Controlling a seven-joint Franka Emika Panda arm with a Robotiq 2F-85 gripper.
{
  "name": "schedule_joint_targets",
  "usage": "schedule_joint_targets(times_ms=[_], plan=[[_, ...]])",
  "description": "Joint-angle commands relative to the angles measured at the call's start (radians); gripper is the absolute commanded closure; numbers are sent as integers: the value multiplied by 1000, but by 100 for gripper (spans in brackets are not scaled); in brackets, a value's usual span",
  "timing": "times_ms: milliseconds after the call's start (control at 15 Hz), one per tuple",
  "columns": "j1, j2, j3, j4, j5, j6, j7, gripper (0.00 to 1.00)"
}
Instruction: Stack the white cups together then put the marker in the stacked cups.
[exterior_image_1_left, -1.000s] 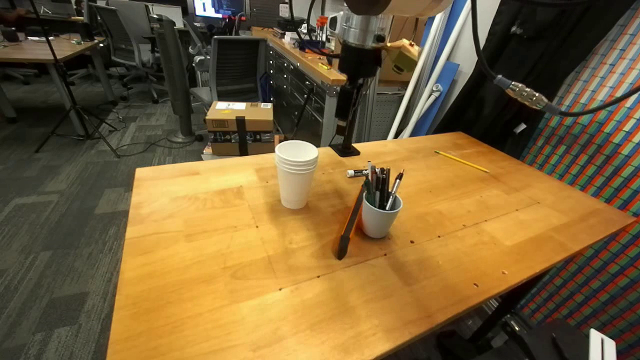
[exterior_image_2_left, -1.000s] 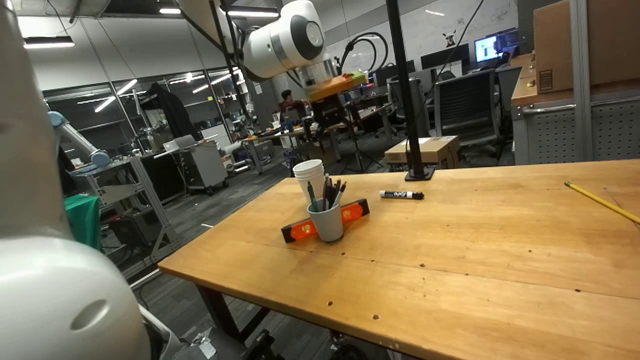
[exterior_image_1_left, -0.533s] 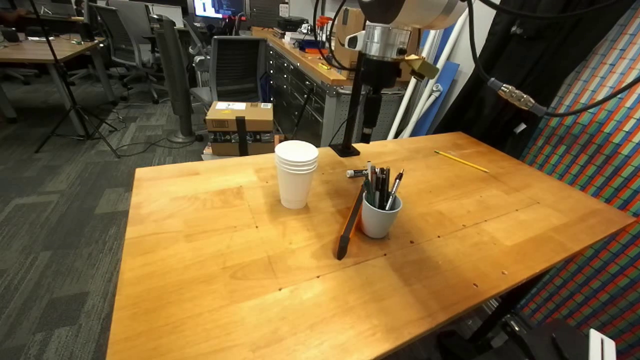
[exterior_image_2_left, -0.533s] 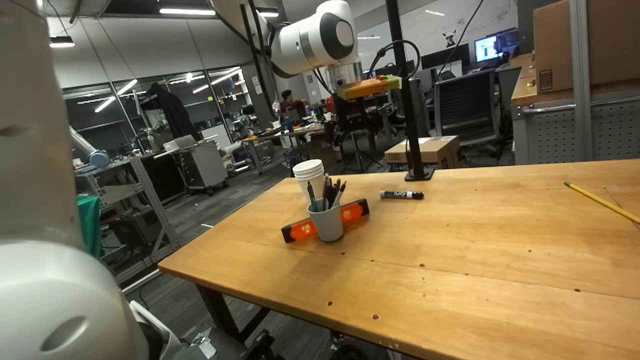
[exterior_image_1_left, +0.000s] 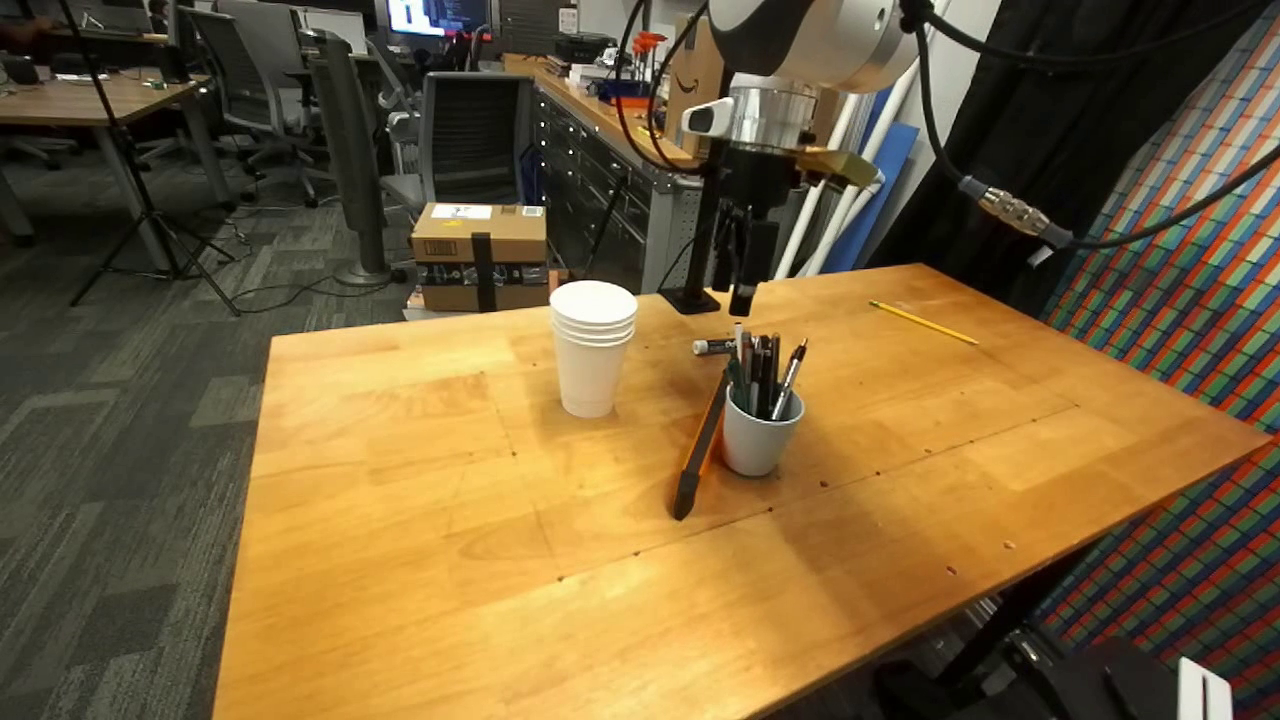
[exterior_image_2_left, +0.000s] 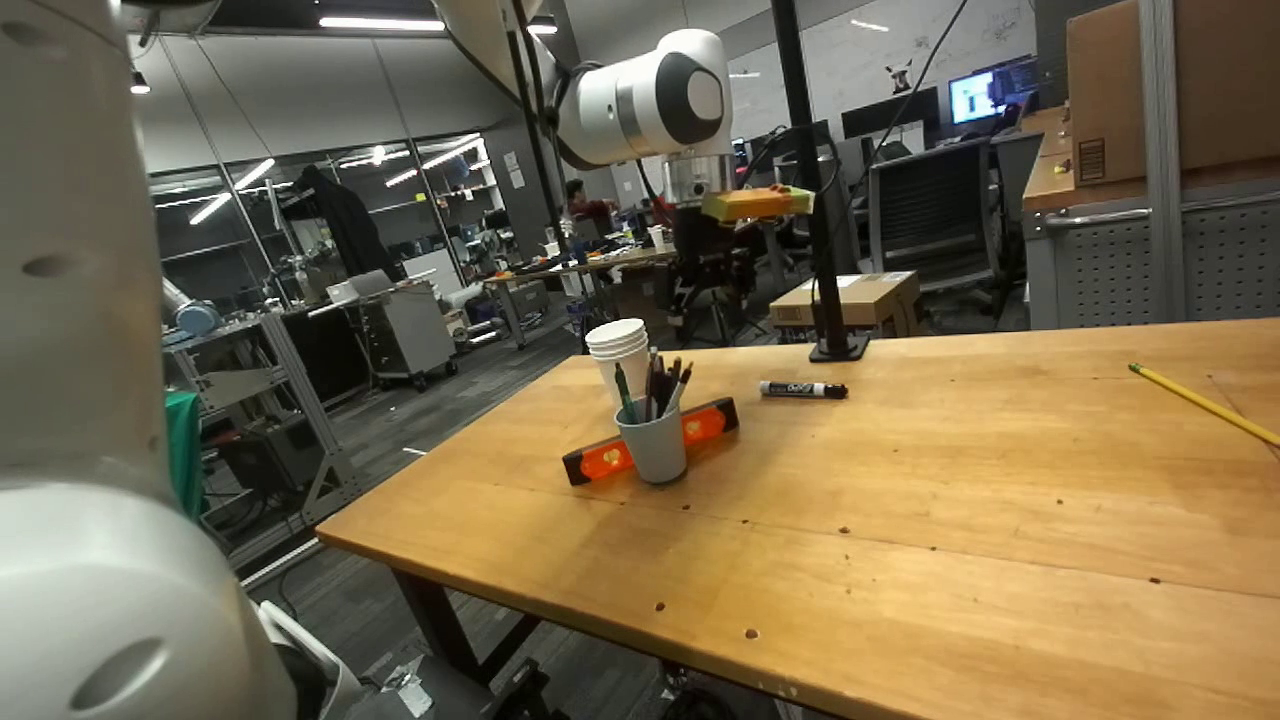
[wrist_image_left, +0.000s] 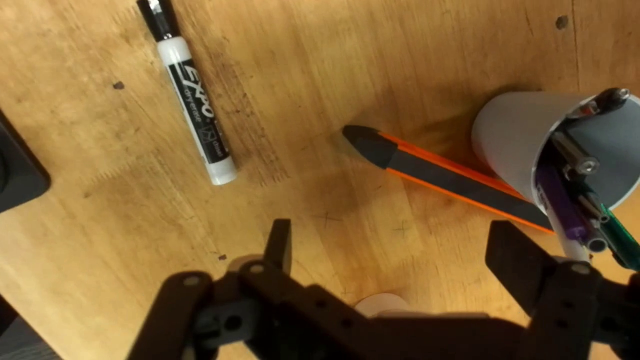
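The stacked white cups (exterior_image_1_left: 592, 365) stand upright on the table as one nested stack with several rims; they also show behind the pens in an exterior view (exterior_image_2_left: 617, 350). In the wrist view a pale rounded edge of the stack (wrist_image_left: 381, 302) shows, mostly hidden by the gripper. The black-and-white marker (exterior_image_2_left: 803, 390) lies flat on the table; it is at upper left in the wrist view (wrist_image_left: 197, 105) and partly hidden by pens in an exterior view (exterior_image_1_left: 713, 347). My gripper (wrist_image_left: 390, 230) is open and empty above the table, apart from the marker and cups; both exterior views show it (exterior_image_1_left: 740, 300) (exterior_image_2_left: 708, 312).
A grey-blue pen cup (exterior_image_1_left: 757, 440) full of pens stands beside an orange and black level (exterior_image_2_left: 605, 460). A black post base (exterior_image_2_left: 838, 348) stands at a table edge near the marker. A yellow pencil (exterior_image_1_left: 922, 322) lies farther along the table.
My gripper has moved right and lower in both exterior views over the last second, mostly lower in the last half second. The cups, marker and pen cup have not moved.
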Motion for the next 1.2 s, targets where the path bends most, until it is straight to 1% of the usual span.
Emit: schedule_joint_targets(times_ms=[0,333,733,1133], plan=[[-6,-4,5,-15,30,33,-77,0],[-4,-10,2,-75,33,150,-89,0],[-4,0,-1,-140,17,216,-83,0],[-2,16,-1,-178,18,369,-52,0]])
